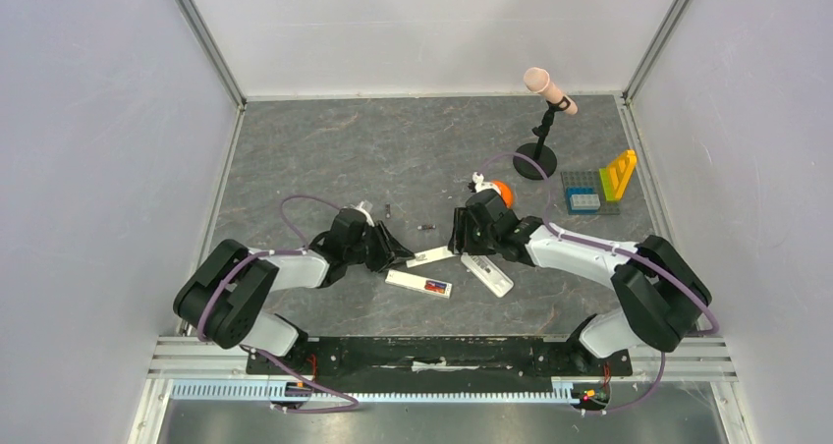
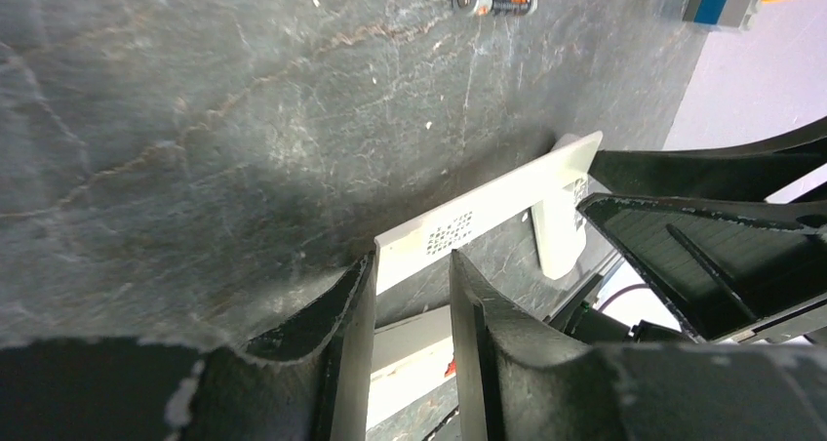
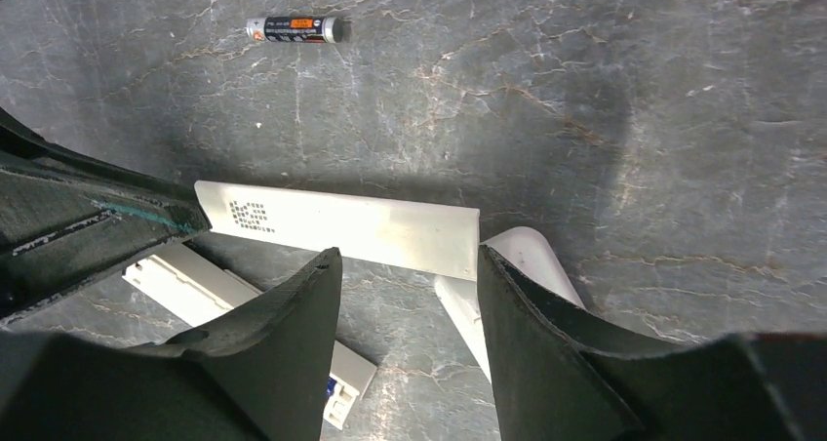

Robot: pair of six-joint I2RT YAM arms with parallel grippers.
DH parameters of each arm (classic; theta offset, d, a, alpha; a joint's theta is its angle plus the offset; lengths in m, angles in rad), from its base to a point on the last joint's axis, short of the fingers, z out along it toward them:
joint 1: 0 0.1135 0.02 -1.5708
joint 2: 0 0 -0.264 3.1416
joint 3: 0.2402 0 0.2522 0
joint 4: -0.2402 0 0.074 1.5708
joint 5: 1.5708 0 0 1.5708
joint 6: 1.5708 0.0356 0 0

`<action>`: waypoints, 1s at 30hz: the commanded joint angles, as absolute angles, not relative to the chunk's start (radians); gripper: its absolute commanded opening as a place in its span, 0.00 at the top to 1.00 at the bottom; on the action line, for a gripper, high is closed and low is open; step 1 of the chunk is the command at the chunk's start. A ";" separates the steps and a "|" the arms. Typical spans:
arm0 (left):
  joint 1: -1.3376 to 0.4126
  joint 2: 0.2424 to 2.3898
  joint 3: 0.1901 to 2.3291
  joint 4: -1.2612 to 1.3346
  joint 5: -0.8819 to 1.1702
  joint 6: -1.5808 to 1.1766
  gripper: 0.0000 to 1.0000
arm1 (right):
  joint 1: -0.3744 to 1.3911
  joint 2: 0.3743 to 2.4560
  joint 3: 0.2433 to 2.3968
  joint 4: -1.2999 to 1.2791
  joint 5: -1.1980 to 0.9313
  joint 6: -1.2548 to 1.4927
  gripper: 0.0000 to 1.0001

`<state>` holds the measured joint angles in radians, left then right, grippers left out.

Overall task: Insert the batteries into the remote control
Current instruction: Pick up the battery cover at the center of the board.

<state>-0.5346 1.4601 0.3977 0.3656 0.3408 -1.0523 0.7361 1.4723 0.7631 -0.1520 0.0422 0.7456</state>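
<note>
Because the batteries are tiny, hard, smooth cylinders, they will likely roll at a nudge and slip from a loose pinch, so each is best taken across the middle of its barrel with the jaws square to its length. A dark battery (image 1: 426,227) with an orange band lies on the grey desk (image 1: 324,159) just beyond the arms' working spot, and a second battery (image 1: 388,209) lies apart to its left. The remote control (image 1: 411,280) lies flat, nearer the arm bases than either pair of jaws. It looks light and stiff, and apt to skate on the stone-like surface, so it should be braced by its long sides while a cell is pressed in. Between the two arms lies a thin white strip (image 3: 361,228) with a dotted mark, probably the battery door; it is flat and slight, hard to lift except by its long edges. The right jaws stand half open with nothing between them, their tips at the strip's near edge. The left jaws stand parted at the strip's other end, and whether they pinch it cannot be told. A shorter white block (image 1: 488,274) lies just right of the remote. The remote's recess is hard to read: from above, a red and blue patch shows at its right end, perhaps a seated cell but too small to be sure. The right wrist view cuts the remote off behind the jaws, and no polarity marks are legible.
</note>
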 commanded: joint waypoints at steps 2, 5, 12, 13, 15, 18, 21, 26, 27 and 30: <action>-0.611 1.464 0.483 0.455 0.404 -1.046 0.63 | 0.775 1.396 0.750 -0.082 -0.051 0.777 0.45; -0.647 1.487 0.504 0.454 0.399 -1.045 0.63 | 0.775 1.359 0.730 -0.105 -0.044 0.782 0.45; -0.719 1.577 0.585 0.430 0.405 -1.027 0.63 | 0.775 1.271 0.654 -0.162 -0.018 0.806 0.45; -0.727 1.591 0.595 0.427 0.405 -1.026 0.63 | 0.774 1.261 0.642 -0.168 -0.012 0.810 0.45; -0.740 1.614 0.613 0.417 0.405 -1.023 0.63 | 0.775 1.246 0.620 -0.177 0.015 0.815 0.45; -0.762 1.642 0.636 0.398 0.394 -1.018 0.64 | 0.775 1.229 0.604 -0.191 0.048 0.816 0.45; -0.777 1.648 0.640 0.397 0.371 -1.027 0.65 | 0.772 1.221 0.607 -0.212 0.083 0.807 0.44; -0.781 1.640 0.639 0.361 0.342 -1.025 0.67 | 0.759 1.209 0.612 -0.243 0.122 0.782 0.40; -0.781 1.638 0.641 0.351 0.338 -1.020 0.67 | 0.756 1.206 0.611 -0.242 0.122 0.779 0.38; -0.781 1.639 0.646 0.334 0.331 -1.012 0.67 | 0.746 1.206 0.608 -0.242 0.114 0.770 0.34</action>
<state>-0.7612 1.6417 0.5980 0.3038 0.3298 -1.0336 0.7441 1.2282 0.6022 -0.3157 0.1707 0.7574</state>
